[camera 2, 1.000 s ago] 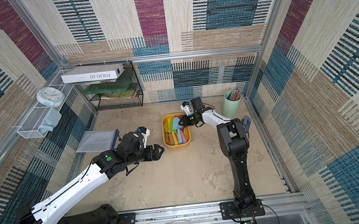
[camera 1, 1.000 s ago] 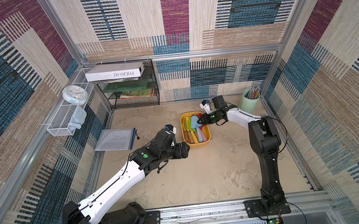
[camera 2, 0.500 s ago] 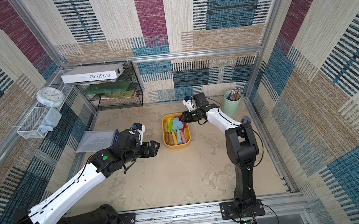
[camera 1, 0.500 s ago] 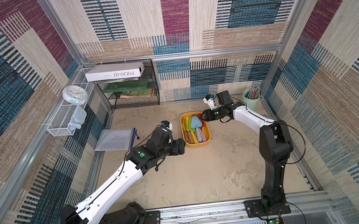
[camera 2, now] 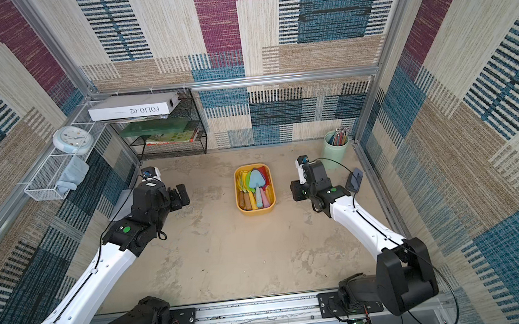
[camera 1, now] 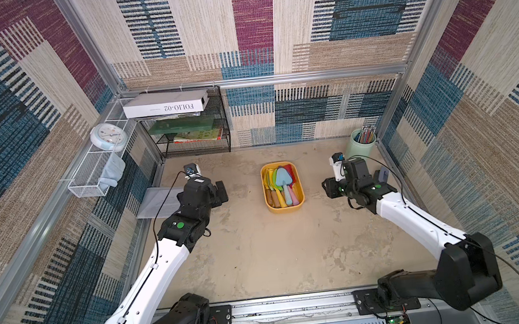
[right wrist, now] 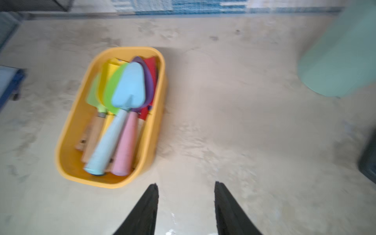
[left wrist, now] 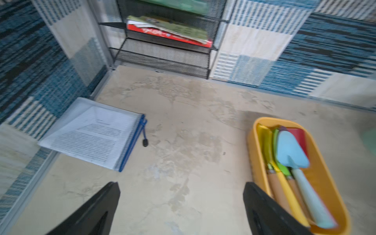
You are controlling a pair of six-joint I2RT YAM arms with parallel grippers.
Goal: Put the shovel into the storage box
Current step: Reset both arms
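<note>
1. Left end effector (left wrist: 181, 185): jaws spread wide, nothing between them, bare worktop (left wrist: 183, 126) below. It stands off the worktop in both top views. A mesh document pouch (left wrist: 91, 136) lies just beyond it, on the side away from the right arm.
2. Change: 1 second ago this end effector sat just beside the storage box (camera 1: 285, 210), at the rim on its own side. It has now drawn back and stands well apart from the box.
3. Storage box: lies between the 2 end effectors and touches neither. It holds several shovels laid handle-down along its length.
4. Shovel (camera 1: 283, 176) (light-blue blade, pale handle): rests on top of the pile, fully inside the rim, with its blade toward the back wall. I see no shovel left on the worktop in any view.
5. Right end effector (right wrist: 186, 184): jaws partly apart and empty. Change: 1 second ago it hung over the far end of the box. It has now pulled away to its own side, and the box is ahead of it toward the left arm. The mint pencil cup (camera 1: 360, 151) stands near it, toward the back wall.
6. Judgement: the release is done and both arms have retreated, so the task looks complete. The wrist views are motion-blurred, so I could not check fine contact inside the box.
</note>
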